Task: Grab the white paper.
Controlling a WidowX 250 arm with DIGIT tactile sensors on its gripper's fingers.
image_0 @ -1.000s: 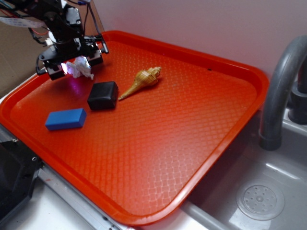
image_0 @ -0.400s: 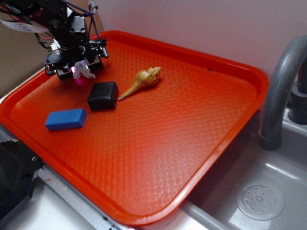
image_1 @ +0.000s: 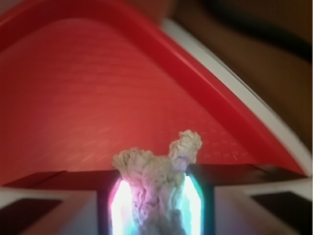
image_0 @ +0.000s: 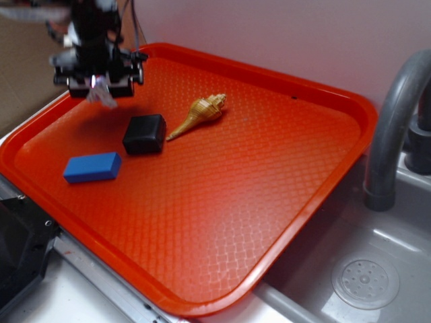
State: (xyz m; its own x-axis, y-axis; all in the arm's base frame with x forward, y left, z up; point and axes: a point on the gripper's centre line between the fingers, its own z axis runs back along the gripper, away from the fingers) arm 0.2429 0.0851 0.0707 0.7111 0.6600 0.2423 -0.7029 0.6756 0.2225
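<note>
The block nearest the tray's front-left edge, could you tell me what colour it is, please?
The block is blue, clearest in the exterior view.

— What differs from the frames a second earlier?
— The gripper [image_0: 99, 81] now sits higher above the orange tray [image_0: 222, 202] at its far-left corner, motion-blurred, and the white paper [image_0: 101, 96] hangs lifted from the surface.

— How does the paper sit now?
— In the wrist view the paper [image_1: 155, 186] is pinched between the two lit pads [image_1: 193, 208], clear of the tray [image_1: 73, 98].
</note>
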